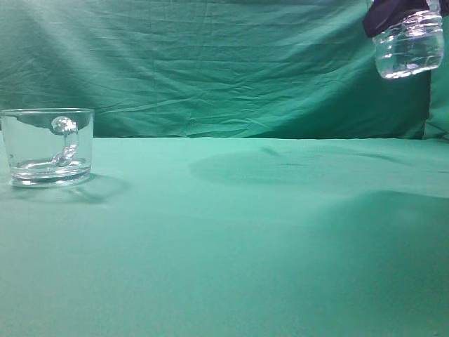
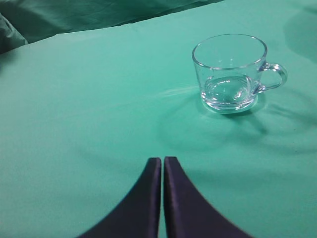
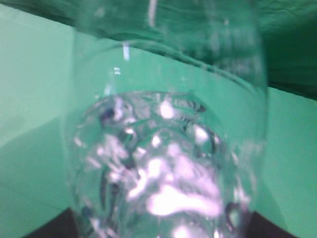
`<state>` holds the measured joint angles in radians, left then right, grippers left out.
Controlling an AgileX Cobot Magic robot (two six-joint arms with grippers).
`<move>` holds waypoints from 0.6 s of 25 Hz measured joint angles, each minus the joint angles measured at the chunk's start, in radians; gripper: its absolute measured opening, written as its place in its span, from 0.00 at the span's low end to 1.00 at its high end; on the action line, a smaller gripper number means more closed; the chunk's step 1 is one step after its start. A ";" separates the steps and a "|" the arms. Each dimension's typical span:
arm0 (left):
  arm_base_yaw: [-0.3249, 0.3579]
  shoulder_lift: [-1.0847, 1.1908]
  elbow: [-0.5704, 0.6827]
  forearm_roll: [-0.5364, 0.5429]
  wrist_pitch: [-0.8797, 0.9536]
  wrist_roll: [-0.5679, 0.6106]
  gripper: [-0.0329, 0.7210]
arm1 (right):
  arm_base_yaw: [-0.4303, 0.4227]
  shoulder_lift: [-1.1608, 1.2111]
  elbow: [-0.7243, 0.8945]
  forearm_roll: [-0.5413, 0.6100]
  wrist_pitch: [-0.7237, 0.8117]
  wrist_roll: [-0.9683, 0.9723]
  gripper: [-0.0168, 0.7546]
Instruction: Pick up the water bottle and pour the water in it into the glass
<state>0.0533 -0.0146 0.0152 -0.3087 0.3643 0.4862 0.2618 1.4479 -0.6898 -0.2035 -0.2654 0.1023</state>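
The right pincer (image 1: 393,17) grips the water bottle (image 1: 409,45) high above the bench (image 1: 245,232), well apart from the glass (image 1: 49,146); the left pincer (image 2: 162,171) is closed, empty.

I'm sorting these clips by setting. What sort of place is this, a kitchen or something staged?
Most likely a staged test setup, not a kitchen: green cloth covers the table and hangs wrinkled as a backdrop, and only the glass and the water bottle held by the right gripper are in view.

Bare cloth (image 1: 245,232) lies open beside the glass (image 1: 49,146).
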 joint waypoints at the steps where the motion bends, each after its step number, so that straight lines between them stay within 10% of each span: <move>1: 0.000 0.000 0.000 0.000 0.000 0.000 0.04 | 0.000 0.007 0.014 0.030 -0.033 -0.022 0.42; 15: 0.000 0.000 0.000 0.000 0.000 0.000 0.04 | 0.000 0.246 0.073 -0.045 -0.393 -0.018 0.42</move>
<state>0.0533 -0.0146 0.0152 -0.3087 0.3643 0.4862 0.2618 1.6935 -0.6173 -0.2484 -0.6583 0.0839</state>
